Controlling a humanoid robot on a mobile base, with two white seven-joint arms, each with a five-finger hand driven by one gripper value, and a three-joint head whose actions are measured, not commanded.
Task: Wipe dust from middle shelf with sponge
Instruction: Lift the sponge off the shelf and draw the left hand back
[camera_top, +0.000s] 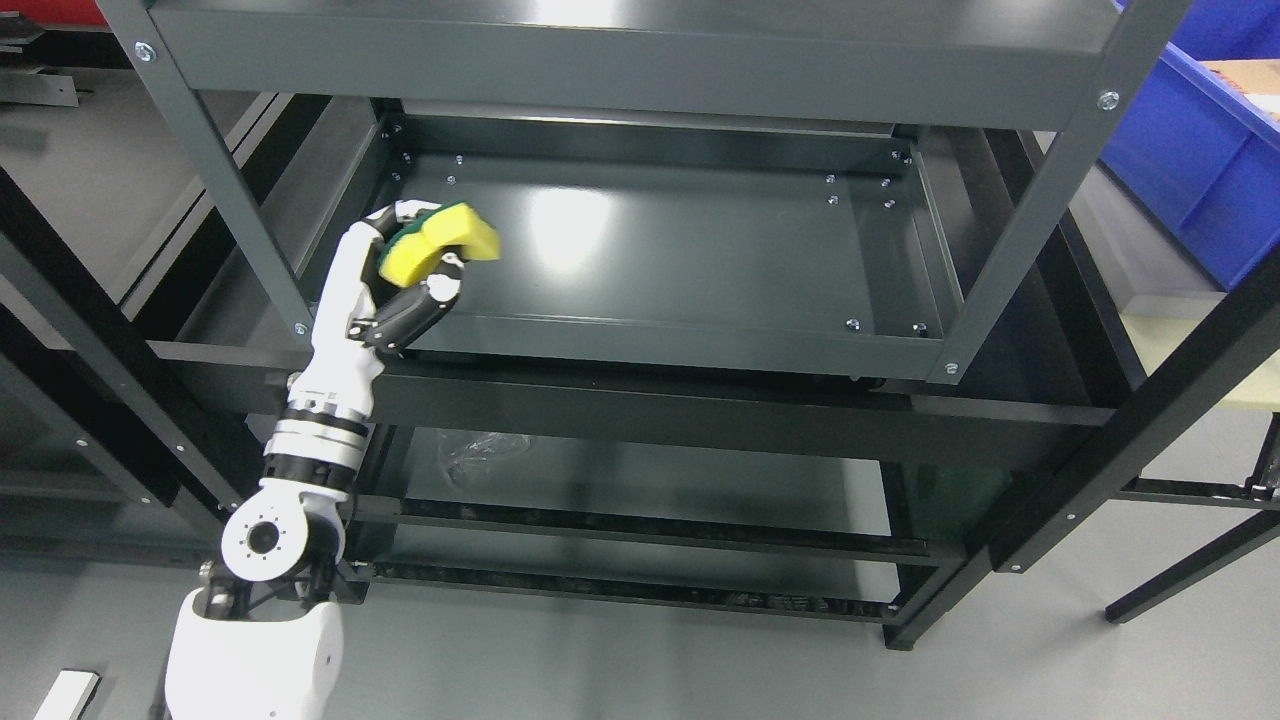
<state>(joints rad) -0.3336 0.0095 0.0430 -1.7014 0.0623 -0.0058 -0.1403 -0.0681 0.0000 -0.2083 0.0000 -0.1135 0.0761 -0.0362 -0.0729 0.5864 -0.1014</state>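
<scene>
My left hand (415, 262) comes in from the lower left and is shut on a yellow sponge (440, 244) with a green scouring side. It holds the sponge bent, at the front left corner of the dark grey middle shelf (680, 250), just above the shelf's front lip. I cannot tell whether the sponge touches the shelf surface. The shelf's glossy surface shows a light reflection and carries nothing else. My right hand is out of view.
The upper shelf (620, 50) overhangs the work area. Upright posts stand at the front left (215, 170) and front right (1040, 200). A crumpled clear plastic wrap (480, 452) lies on a lower shelf. A blue bin (1200, 150) sits at the right.
</scene>
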